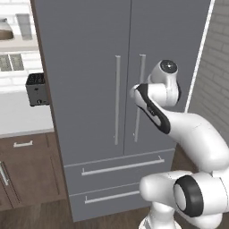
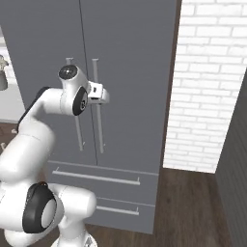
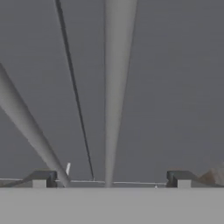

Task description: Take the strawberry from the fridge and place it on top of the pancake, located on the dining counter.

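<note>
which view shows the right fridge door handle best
The hand view: the right door handle runs straight up the middle between the open gripper fingertips, close and unblocked. In the left base view the arm hides part of that handle. In the right base view it is smaller, with its upper part crossed by the hand.

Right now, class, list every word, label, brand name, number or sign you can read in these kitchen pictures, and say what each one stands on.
None: no readable text anywhere.
The fridge doors, handles and drawers are plain grey, with no brand or label.
The toaster on the wall counter shows no lettering.
The white brick wall is bare.
The robot arm and its open claw carry no markings.
</note>
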